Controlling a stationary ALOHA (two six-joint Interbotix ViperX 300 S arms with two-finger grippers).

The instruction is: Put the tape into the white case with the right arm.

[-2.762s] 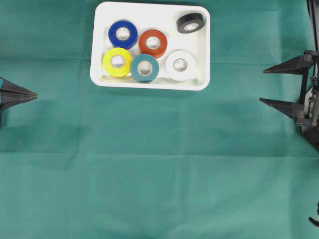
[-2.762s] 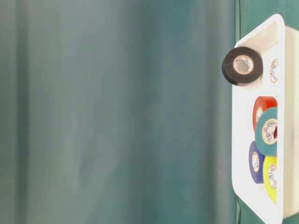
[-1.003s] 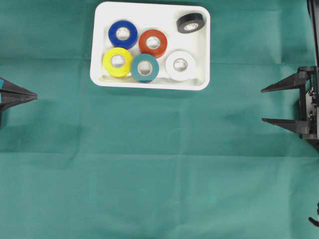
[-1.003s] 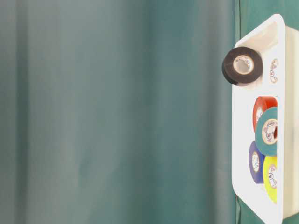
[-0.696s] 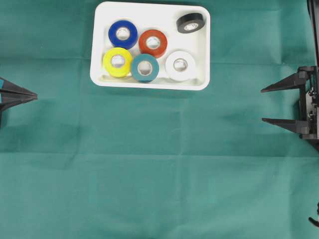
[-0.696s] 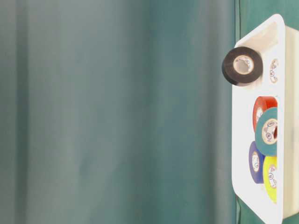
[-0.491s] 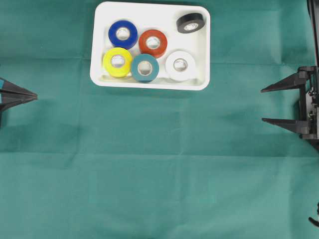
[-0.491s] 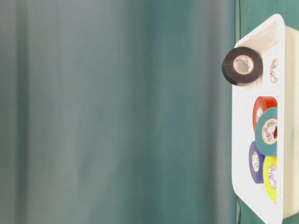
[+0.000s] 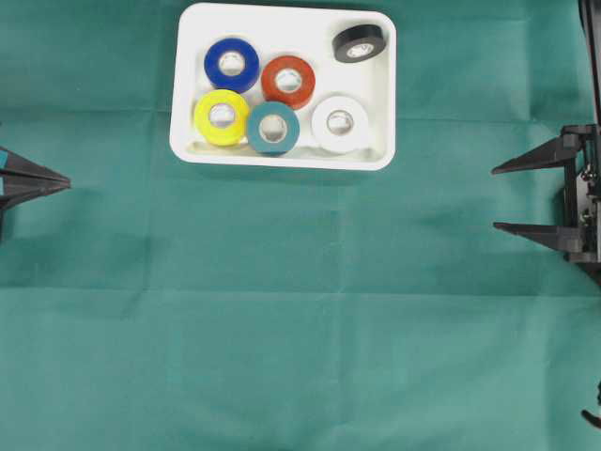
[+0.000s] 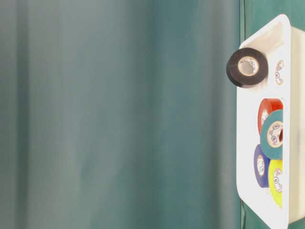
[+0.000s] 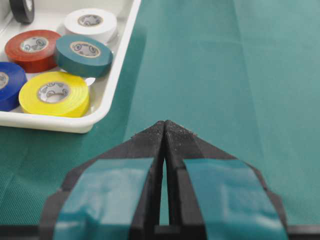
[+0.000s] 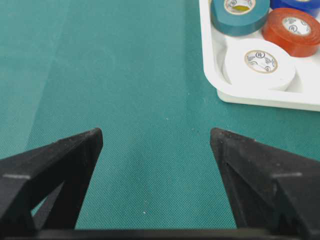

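Six rolls of tape sit inside one white case (image 9: 284, 19) at the far edge of a green cloth (image 9: 300, 310): a blue roll (image 9: 231, 64), a red roll (image 9: 288, 81), a yellow roll (image 9: 222, 116), a teal roll (image 9: 273, 128) and a white roll (image 9: 340, 123) lying flat, and a black roll (image 9: 360, 43) tilted up against the far right corner. Two grippers flank the scene, well apart from the case. The right gripper (image 9: 497, 198) hangs with its two pointed fingers spread wide and nothing between them; the left gripper (image 9: 58, 178), marked with light blue, has its tips pressed together on nothing. Compared with a second ago, nothing has shifted: rolls, case and both grippers lie exactly as they did
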